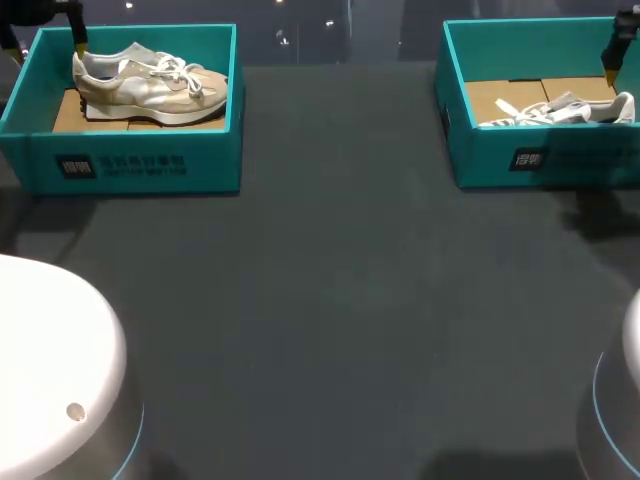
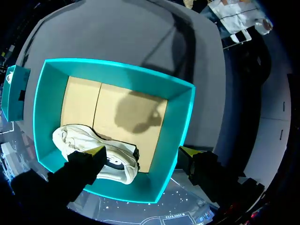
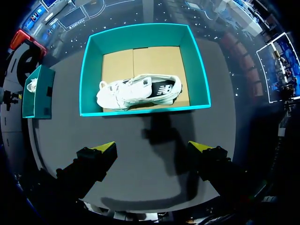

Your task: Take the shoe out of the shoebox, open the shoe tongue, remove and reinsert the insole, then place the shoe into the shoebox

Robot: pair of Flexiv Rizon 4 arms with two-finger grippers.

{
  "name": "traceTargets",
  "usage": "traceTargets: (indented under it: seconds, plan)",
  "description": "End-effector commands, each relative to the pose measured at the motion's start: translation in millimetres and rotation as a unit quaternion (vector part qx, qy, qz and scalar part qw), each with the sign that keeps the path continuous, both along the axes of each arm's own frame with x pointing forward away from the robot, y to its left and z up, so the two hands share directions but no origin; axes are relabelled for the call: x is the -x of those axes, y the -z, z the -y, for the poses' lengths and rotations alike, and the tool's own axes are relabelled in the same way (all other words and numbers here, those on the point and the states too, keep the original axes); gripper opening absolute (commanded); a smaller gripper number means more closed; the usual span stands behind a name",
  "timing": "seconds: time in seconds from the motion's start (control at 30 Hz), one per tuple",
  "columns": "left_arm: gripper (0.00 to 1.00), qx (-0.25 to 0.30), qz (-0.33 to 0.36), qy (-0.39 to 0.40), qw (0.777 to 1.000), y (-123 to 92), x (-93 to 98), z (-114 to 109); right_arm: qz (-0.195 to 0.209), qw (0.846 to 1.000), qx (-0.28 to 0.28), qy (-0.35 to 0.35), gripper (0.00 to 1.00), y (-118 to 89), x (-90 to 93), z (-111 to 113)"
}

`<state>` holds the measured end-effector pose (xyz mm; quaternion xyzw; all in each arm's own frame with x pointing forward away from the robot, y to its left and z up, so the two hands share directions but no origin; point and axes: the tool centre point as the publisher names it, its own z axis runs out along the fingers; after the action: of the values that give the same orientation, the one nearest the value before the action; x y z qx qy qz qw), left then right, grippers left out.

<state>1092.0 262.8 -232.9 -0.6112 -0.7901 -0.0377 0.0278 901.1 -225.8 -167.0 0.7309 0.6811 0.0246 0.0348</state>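
A beige and white shoe (image 1: pixel 150 85) stands upright on its sole in the left teal shoebox (image 1: pixel 140 160), on a cardboard floor. My left gripper (image 1: pixel 78 40) hangs open above that box's back left corner. From the left wrist, the shoe (image 2: pixel 101 152) lies under one of the fingertips (image 2: pixel 96 151), and the left gripper (image 2: pixel 141 152) holds nothing. A white shoe (image 1: pixel 560 110) lies in the right teal shoebox (image 1: pixel 530 160). My right gripper (image 1: pixel 612 60) is open high above it. In the right wrist view that shoe (image 3: pixel 136 91) and its box (image 3: pixel 140 110) lie ahead of the empty right gripper (image 3: pixel 152 147).
The dark grey table (image 1: pixel 330 300) stretches between the two boxes. The white rounded bases of my arms stand at the front left (image 1: pixel 50 360) and front right (image 1: pixel 625 400). The left box (image 3: pixel 37 91) also shows off to the side in the right wrist view.
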Motion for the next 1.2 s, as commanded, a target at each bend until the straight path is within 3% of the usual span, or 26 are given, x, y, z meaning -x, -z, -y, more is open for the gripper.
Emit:
traceTargets:
  seconds: [0.03,0.17,0.27,0.67,1.2]
  plan:
    - [1.0,0.002,-0.02,-0.001,1.0,0,-9.4,1,0.0,1.0,0.0,0.0,1.0,0,0.2,0]
    - [1.0,0.024,-0.007,0.022,0.999,9,-33.0,2,0.0,1.0,0.0,0.0,1.0,0,0.2,0]
    - [1.0,0.011,0.005,0.03,0.999,17,-48.1,-1,0.0,1.0,0.0,0.0,1.0,0,0.2,0]
    - [1.0,0.009,0.008,0.06,0.998,47,-87.1,-7,0.0,1.0,0.0,0.0,1.0,0,0.2,0]
    - [1.0,0.011,0.009,0.109,0.994,83,-107.5,-6,0.0,1.0,0.0,0.0,1.0,0,0.2,0]
